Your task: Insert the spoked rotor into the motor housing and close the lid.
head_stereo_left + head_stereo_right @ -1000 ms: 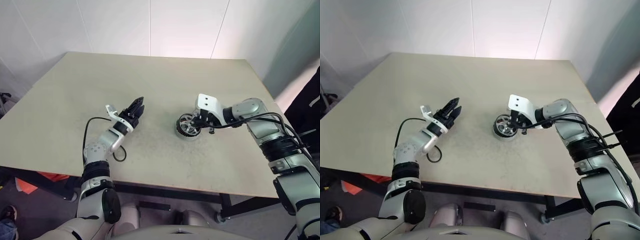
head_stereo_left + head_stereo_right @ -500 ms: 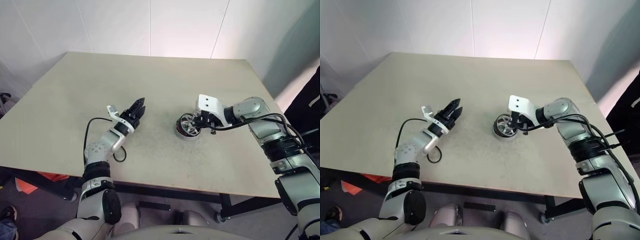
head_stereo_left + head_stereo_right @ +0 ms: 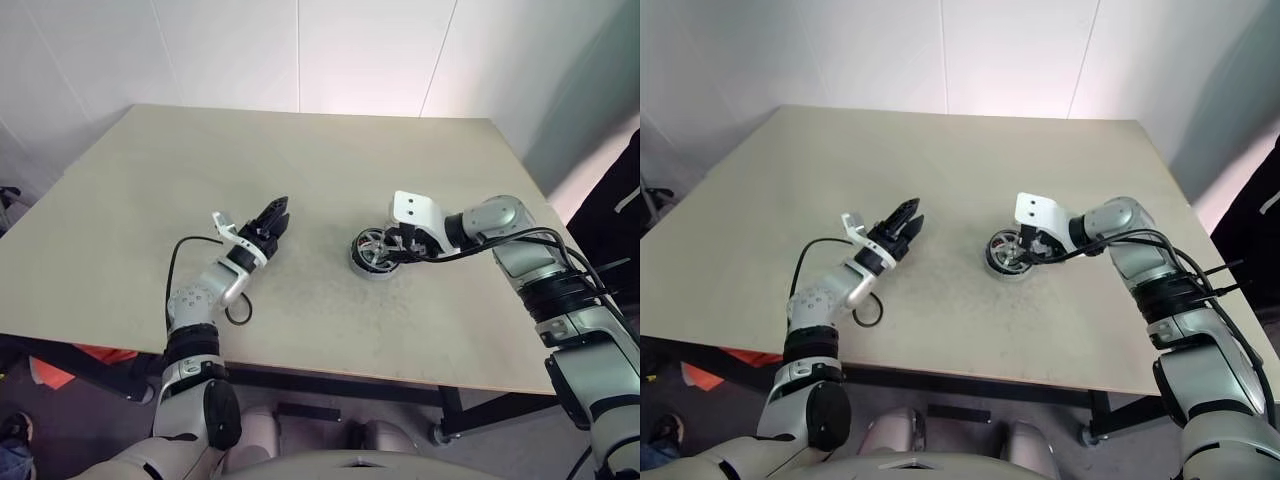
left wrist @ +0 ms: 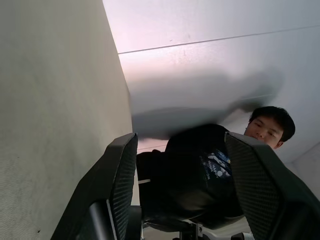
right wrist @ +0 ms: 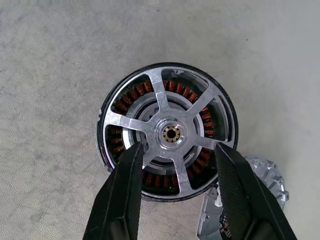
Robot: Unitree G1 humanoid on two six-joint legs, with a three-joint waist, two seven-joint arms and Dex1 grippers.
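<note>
The motor housing (image 3: 374, 251) lies on the table right of centre, its copper windings showing in the right wrist view. A spoked rotor (image 5: 170, 134), with a black rim, silver spokes and a small hub, lies flat in the housing. My right gripper (image 5: 175, 150) hovers just over its near rim, open, one finger on each side of a spoke. A grey metal part (image 5: 262, 176) pokes out beside the housing; I cannot tell whether it is the lid. My left gripper (image 3: 274, 215) is raised off the table further left, open and empty.
The tan table (image 3: 300, 150) stretches wide behind and between the arms. A black cable (image 3: 180, 250) loops beside my left forearm. In the left wrist view a seated person (image 4: 210, 170) in dark clothes is past the table edge.
My right gripper has opened. The spoked piece, tilted against the housing earlier, now lies flat in it. The left arm has not moved.
</note>
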